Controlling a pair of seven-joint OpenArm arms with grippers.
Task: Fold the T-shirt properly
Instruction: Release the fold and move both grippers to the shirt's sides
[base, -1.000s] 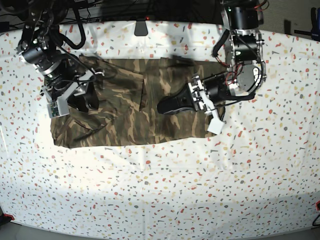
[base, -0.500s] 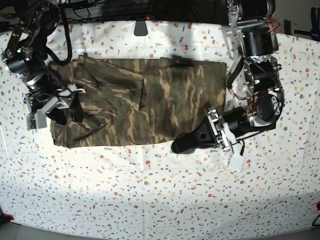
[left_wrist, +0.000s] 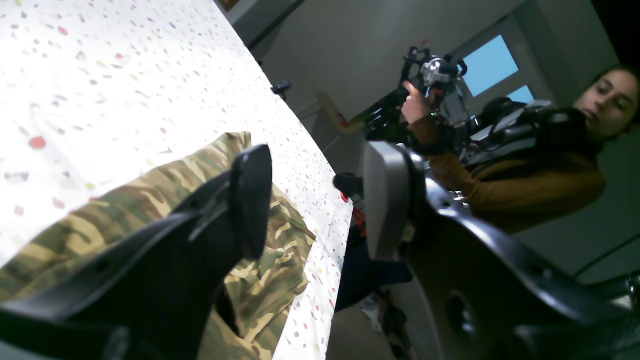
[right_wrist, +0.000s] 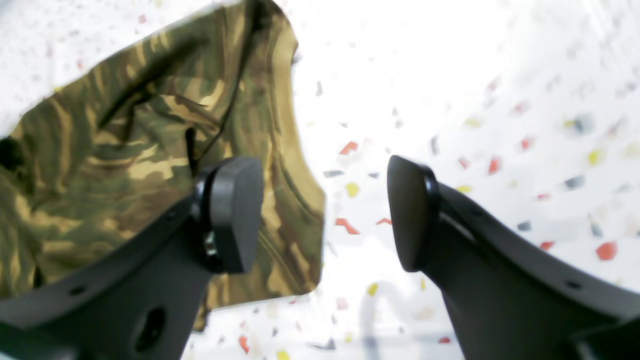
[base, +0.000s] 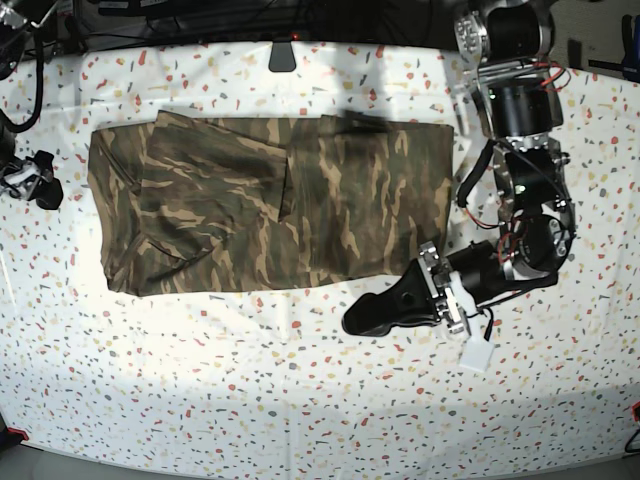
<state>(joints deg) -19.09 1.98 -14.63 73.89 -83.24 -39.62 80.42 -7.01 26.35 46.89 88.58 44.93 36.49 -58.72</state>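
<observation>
The camouflage T-shirt (base: 270, 200) lies flat on the table as a wide folded rectangle, with a flap doubled over its left half. My left gripper (base: 352, 322) hovers just off the shirt's front edge at the right, open and empty. In the left wrist view, the left gripper (left_wrist: 315, 200) is partly open, with the T-shirt (left_wrist: 270, 260) under its left finger. My right gripper (base: 45, 192) is at the far left, apart from the shirt. The right wrist view shows the right gripper (right_wrist: 320, 215) open, with a T-shirt corner (right_wrist: 100, 175) behind its left finger.
The table is covered by a white speckled cloth (base: 300, 400). A dark mount (base: 282, 55) sits at its back edge. A white tag (base: 478, 352) hangs below the left arm. A person (left_wrist: 525, 165) holding control arms stands beyond the table's edge.
My right gripper opened, left its place above the shirt's left end and drew away to the left. My left gripper came off the shirt to a spot in front of its front edge.
</observation>
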